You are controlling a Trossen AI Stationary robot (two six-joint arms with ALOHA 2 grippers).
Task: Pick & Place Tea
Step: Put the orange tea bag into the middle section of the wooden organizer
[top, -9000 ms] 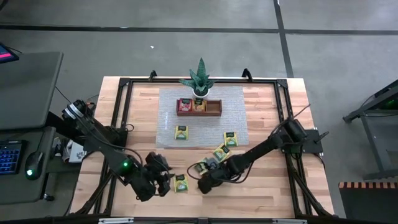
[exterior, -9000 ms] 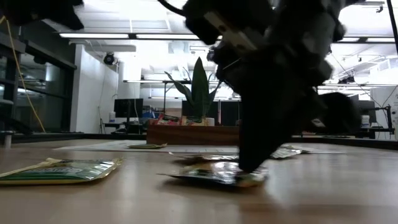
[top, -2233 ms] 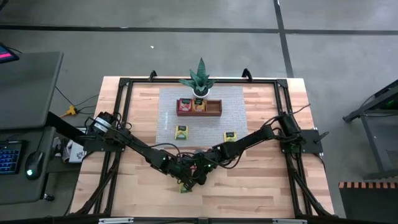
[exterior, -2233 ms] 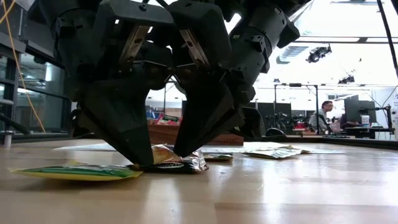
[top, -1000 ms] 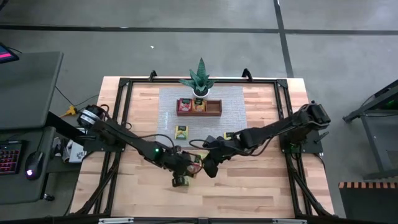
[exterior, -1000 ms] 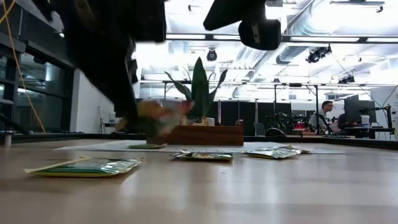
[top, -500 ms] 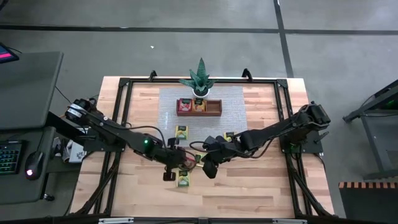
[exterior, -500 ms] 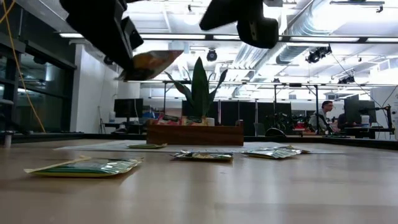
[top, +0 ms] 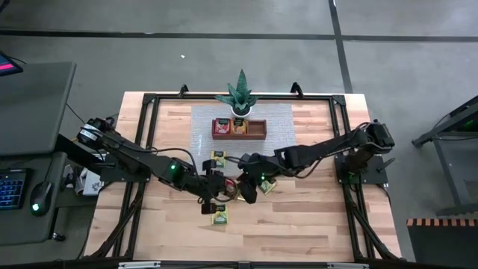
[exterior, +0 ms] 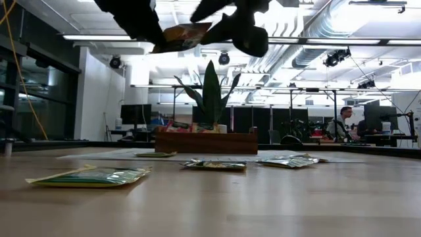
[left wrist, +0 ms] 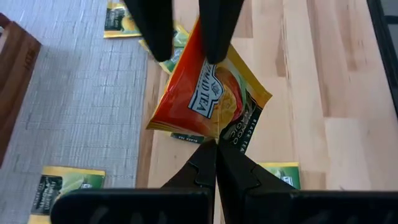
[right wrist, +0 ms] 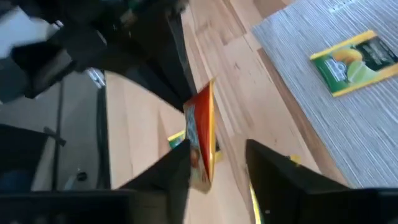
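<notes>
Left fingers [left wrist: 214,149] pinch orange tea packet [left wrist: 208,102]; right fingers [right wrist: 214,163] parted.

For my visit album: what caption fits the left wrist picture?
The left tool pinches an orange tea packet in mid-air while the right tool, fingers apart, straddles its far edge.

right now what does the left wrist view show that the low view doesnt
Only the left wrist view: the left tool shut on the orange packet's corner, its printed face, and the grey mat below. Only the low view: the plant and the room behind. Both: the orange packet held in the air with the right tool's open fingers around it.
</notes>
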